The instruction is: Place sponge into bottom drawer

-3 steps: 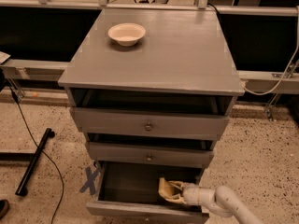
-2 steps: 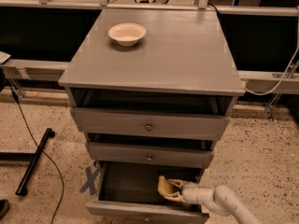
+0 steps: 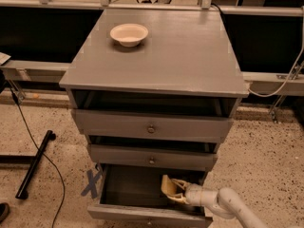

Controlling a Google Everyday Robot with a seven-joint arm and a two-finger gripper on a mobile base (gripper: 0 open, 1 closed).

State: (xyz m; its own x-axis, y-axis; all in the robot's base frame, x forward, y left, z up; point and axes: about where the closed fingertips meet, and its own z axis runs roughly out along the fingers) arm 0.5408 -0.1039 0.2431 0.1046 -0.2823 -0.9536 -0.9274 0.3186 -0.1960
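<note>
Releases the sponge point(image 3: 166, 185) from the gripper point(image 3: 175, 190), fingers opening, inside the bottom drawer point(image 3: 127, 188), dark floor just beneath; best to finish letting go, only then withdraw low, clear of the middle drawer point(image 3: 152, 156) just above.

I read the cabinet point(image 3: 180, 56) as matt grey wood; my smooth pale gripper point(image 3: 173, 190), in the bottom drawer point(image 3: 142, 213), releases the soft foam sponge point(image 3: 166, 184).
</note>
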